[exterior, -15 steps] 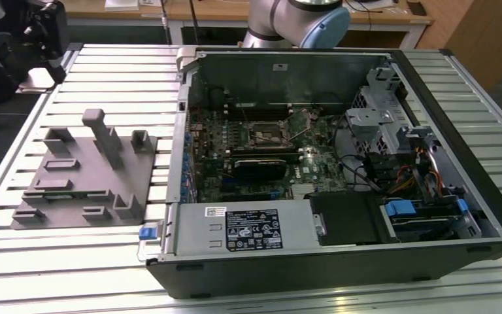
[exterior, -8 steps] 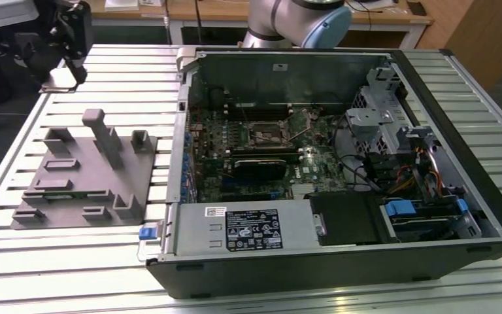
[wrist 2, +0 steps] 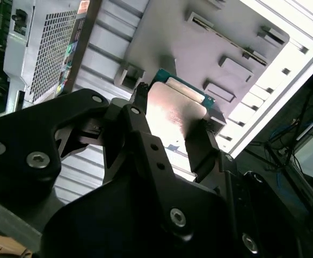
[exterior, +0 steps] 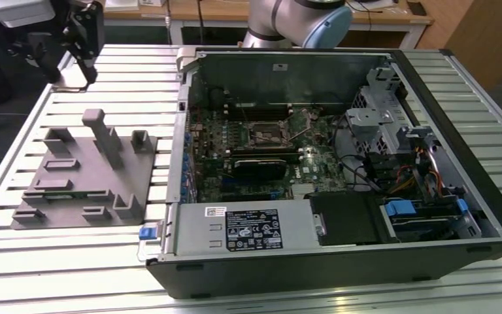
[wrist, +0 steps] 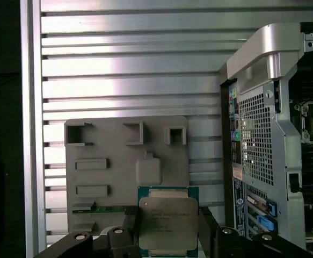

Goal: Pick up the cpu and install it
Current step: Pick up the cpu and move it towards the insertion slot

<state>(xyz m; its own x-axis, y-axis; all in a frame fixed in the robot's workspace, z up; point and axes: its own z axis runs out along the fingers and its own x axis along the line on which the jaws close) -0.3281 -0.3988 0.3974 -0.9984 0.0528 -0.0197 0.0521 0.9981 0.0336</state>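
Observation:
The cpu (wrist: 168, 226), a flat square chip with a silver metal top and green edge, sits between the black fingers (wrist: 128, 228) of my gripper (wrist: 168, 236), which is shut on it. In the second wrist view the cpu (wrist 2: 172, 110) shows again, clamped in the gripper (wrist 2: 172, 122). In the exterior view the gripper (exterior: 70, 46) hangs high at the far left, above the slatted table and beyond the grey fixture (exterior: 76, 176). The black-framed socket (exterior: 260, 134) lies on the motherboard inside the open computer case (exterior: 460, 216).
The grey fixture (wrist: 108, 145) with upright blocks lies on the slatted metal table (exterior: 50, 261), on the exterior view's left of the case. Drive cages and cables (exterior: 408, 163) crowd the case's right side; a power supply (exterior: 242, 229) fills its front.

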